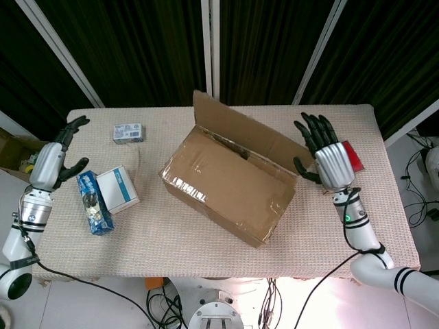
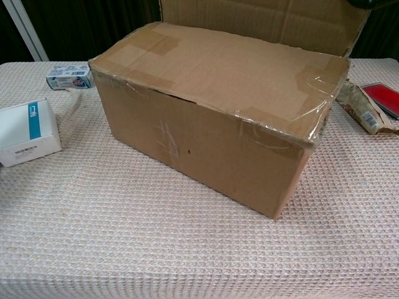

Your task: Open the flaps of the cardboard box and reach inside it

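Cardboard box (image 1: 230, 188): far flap (image 1: 240, 130) upright, near flap flat. Light, stiff board; lift at free edge. Right hand (image 1: 328, 159) beside box, left hand (image 1: 49, 163) well apart; fingers spread, holding nothing.

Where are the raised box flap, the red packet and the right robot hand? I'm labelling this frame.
raised flap (image 1: 240, 128): head view, middle of its brown inner face.
red packet (image 2: 384, 98): chest view, its red top, at the right edge.
right robot hand (image 1: 324, 156): head view, silver back of the hand.
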You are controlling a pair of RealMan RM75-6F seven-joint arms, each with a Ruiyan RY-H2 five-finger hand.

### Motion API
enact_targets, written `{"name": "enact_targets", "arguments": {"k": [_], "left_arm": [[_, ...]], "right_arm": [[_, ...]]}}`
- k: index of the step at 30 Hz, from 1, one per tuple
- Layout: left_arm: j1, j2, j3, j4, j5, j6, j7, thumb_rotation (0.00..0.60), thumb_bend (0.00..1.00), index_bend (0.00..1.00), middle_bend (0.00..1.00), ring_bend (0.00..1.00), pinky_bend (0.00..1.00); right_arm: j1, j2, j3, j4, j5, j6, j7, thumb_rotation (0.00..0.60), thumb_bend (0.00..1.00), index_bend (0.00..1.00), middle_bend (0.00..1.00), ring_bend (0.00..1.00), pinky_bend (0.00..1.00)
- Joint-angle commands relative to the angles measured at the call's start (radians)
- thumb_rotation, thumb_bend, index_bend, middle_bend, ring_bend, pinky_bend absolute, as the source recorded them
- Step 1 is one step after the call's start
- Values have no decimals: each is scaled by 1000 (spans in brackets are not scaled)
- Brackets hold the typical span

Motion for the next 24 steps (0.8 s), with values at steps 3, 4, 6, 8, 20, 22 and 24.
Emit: {"name": "enact_targets", "arguments": {"k": [3,4,6,8,20,22,24], "left_arm": [[0,8,-1,-1,-3,-5,5,0,0,33,106,67,164],[-1,8,0,-1,-2,-6,8,0,0,33,106,67,164],[-6,7,2,0,3,-11,18,0,0,33,106,67,164],[-17,5,9,7,20,-21,43,0,7,33,106,67,164],[-215,-59,11,-44,155,-166,416,0,101,36,106,67,164],[-264,-79,-10,-66,136,-212,462,0,99,38,110,67,164],[-308,-100,-29,-69,110,-258,507,0,101,46,127,67,164]], "right_arm": [[17,3,58,94,128,-79,130,600,446,0,0,0,0],[15,3,63,107,141,-84,152,600,452,0,0,0,0],[8,1,69,124,154,-78,206,600,458,0,0,0,0],[-4,3,73,135,149,-49,273,600,459,0,0,0,0],[-89,93,32,77,47,122,426,600,477,0,0,0,0],[-107,116,23,44,32,148,413,600,477,0,0,0,0],[-125,131,11,17,18,173,403,600,477,0,0,0,0]]}}
